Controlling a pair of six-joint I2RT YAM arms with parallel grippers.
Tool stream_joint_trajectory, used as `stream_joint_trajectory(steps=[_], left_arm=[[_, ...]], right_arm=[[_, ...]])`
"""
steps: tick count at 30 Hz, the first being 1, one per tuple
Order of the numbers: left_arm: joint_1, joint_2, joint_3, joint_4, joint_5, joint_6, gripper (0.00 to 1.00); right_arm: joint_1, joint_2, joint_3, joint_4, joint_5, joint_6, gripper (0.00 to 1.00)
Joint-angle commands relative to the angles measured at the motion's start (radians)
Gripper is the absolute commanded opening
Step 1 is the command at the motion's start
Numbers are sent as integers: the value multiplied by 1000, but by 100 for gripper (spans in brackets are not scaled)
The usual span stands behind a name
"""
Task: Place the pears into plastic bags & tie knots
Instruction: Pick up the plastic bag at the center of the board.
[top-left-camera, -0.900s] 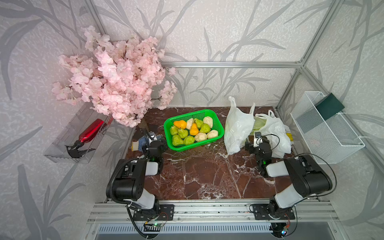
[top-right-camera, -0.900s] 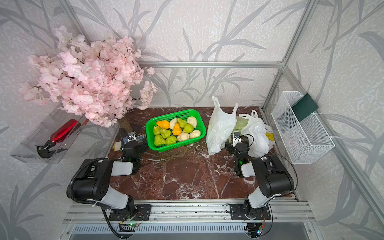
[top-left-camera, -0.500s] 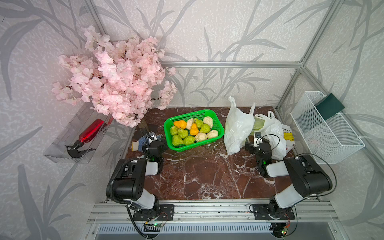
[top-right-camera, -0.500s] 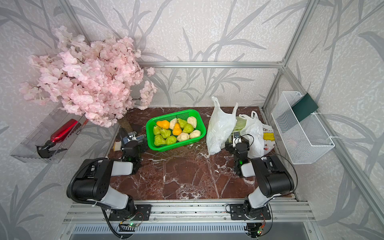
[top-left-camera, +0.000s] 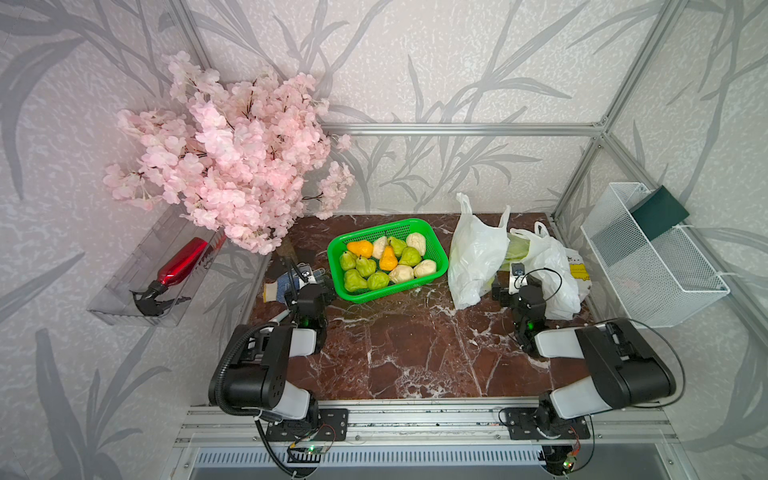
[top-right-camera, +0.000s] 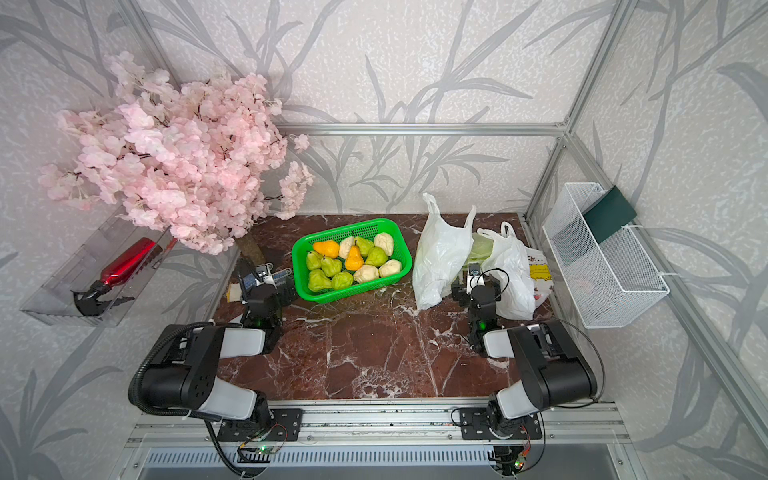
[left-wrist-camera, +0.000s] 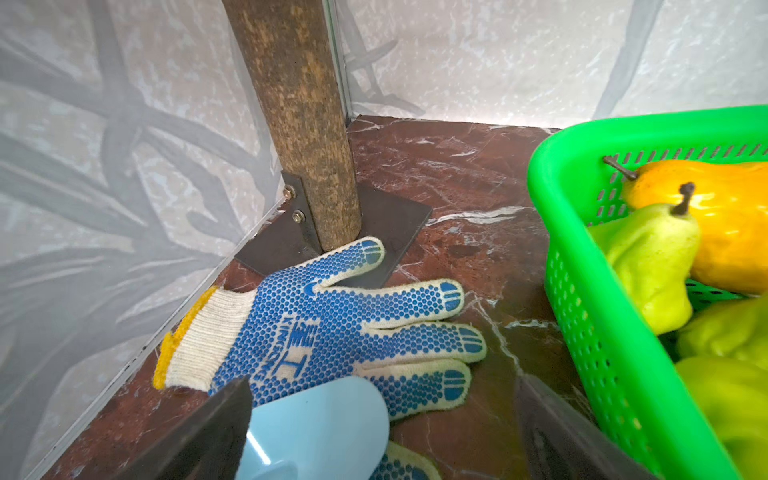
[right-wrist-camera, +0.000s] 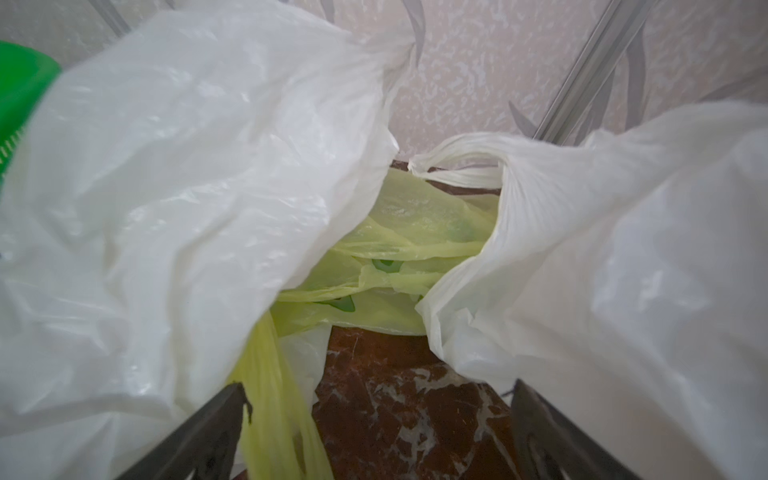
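**Nothing bagged yet: pears all in the basket, both claws empty**

The marble table (top-left-camera: 415, 353) holds everything in its far half. With the back wall as 12 o'clock, the plastic bags (top-left-camera: 473, 257) slump together at 2 o'clock: two white ones, with a yellow-green bag (right-wrist-camera: 415, 232) lying between them. The green basket (top-left-camera: 436, 245) sits at 12 o'clock, and the pears (top-left-camera: 365, 266) are all piled inside it. No pear shows in any bag and no knots are visible. I judge the job not begun, with every filling and tying still to do.

The right gripper (right-wrist-camera: 378, 390) has its jaws spread wide and empty, aimed into the gap between the white bags. The left gripper (left-wrist-camera: 382, 399) is equally wide, over a blue-dotted glove (left-wrist-camera: 332, 332) at 10 o'clock, just beside the basket. A pale blue scoop-like piece (left-wrist-camera: 316, 424) lies between its fingers, and I cannot tell if they touch it.

Bare marble from 4 to 8 o'clock gives open working room. The tree trunk (left-wrist-camera: 299, 124) crowds the 10 o'clock corner, and a frame post (top-left-camera: 577, 174) crowds the 2 o'clock corner.
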Motion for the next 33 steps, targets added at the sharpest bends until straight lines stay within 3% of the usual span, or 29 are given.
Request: stream_joint_trajectory(steps=[1, 4, 6, 7, 9, 10, 11, 13, 15, 16, 20, 22, 25, 28, 31, 33], left_arm=[[-9, -11, 1, 46, 5, 20, 99], [-3, -14, 46, -44, -6, 5, 99], [-4, -22, 24, -9, -7, 8, 99], [-4, -26, 19, -4, -7, 11, 99], [-39, -64, 44, -27, -92, 64, 99], [-55, -138, 99, -197, -119, 50, 99], [-57, -197, 154, -360, -102, 28, 99], [-59, -259, 229, -560, -133, -53, 99], [-67, -306, 288, -714, -138, -124, 99], [-72, -323, 322, -786, -133, -160, 99], [-73, -371, 434, -985, -40, -300, 99], [-56, -402, 464, -1046, 0, -470, 99], [-1, -452, 443, -942, 343, -466, 94], [-10, -421, 550, -1066, 492, -372, 80], [-38, -393, 636, -1190, 537, -363, 71], [-60, -391, 673, -1232, 561, -363, 67]], right_arm=[[111, -155, 65, -207, 140, -62, 99], [165, -255, 181, -545, 220, 75, 99], [172, -328, 267, -783, 188, 246, 99], [168, -358, 297, -853, 131, 342, 99], [105, -411, 337, -917, -194, 432, 99], [53, -418, 355, -904, -360, 469, 100], [22, -406, 397, -940, -397, 526, 93], [-35, -348, 512, -1078, -420, 589, 87], [-90, -242, 670, -1275, -390, 637, 74], [-109, -192, 738, -1358, -384, 644, 74], [-148, 13, 928, -1477, -404, 630, 79], [-152, 102, 1008, -1504, -412, 614, 90], [-187, 224, 1079, -1498, -486, 637, 100], [-210, 353, 1126, -1480, -565, 641, 100], [-209, 431, 1170, -1480, -615, 615, 90], [-203, 412, 1163, -1449, -685, 599, 69]])
